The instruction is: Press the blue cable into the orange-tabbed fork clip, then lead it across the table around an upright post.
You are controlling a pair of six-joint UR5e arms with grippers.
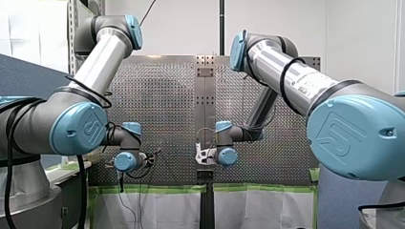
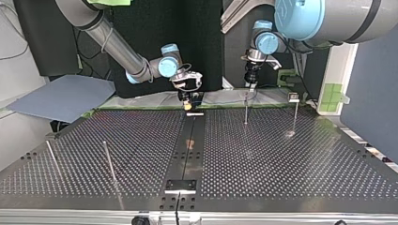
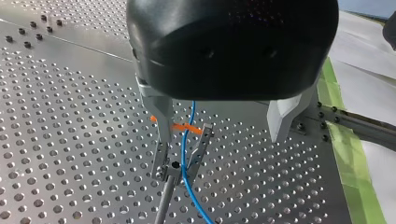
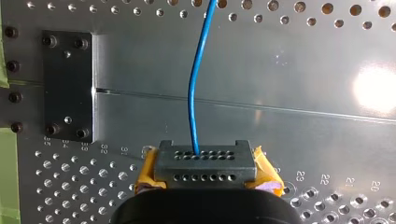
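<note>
In the left wrist view the blue cable (image 3: 186, 158) runs down between the two prongs of the fork clip (image 3: 201, 145), whose orange tab (image 3: 180, 126) crosses it. The clip sits on a thin post (image 3: 163, 205). My left gripper (image 3: 222, 137) hangs open over it, with the clip and cable between its fingers, close to the metal finger (image 3: 161, 116). In the right wrist view my right gripper (image 4: 205, 179), with yellow pads, is shut on the cable's black connector block (image 4: 205, 163); the cable (image 4: 196, 93) leads away from it. In the top view my left gripper (image 2: 251, 80) is above the clip post (image 2: 246, 110).
Upright posts stand on the perforated table: one with a small head (image 2: 294, 112) near the top view's right, two (image 2: 52, 158) (image 2: 110, 161) at its left. A black plate (image 4: 70, 86) lies beside my right gripper. Green tape (image 3: 348, 154) lines the table's edge.
</note>
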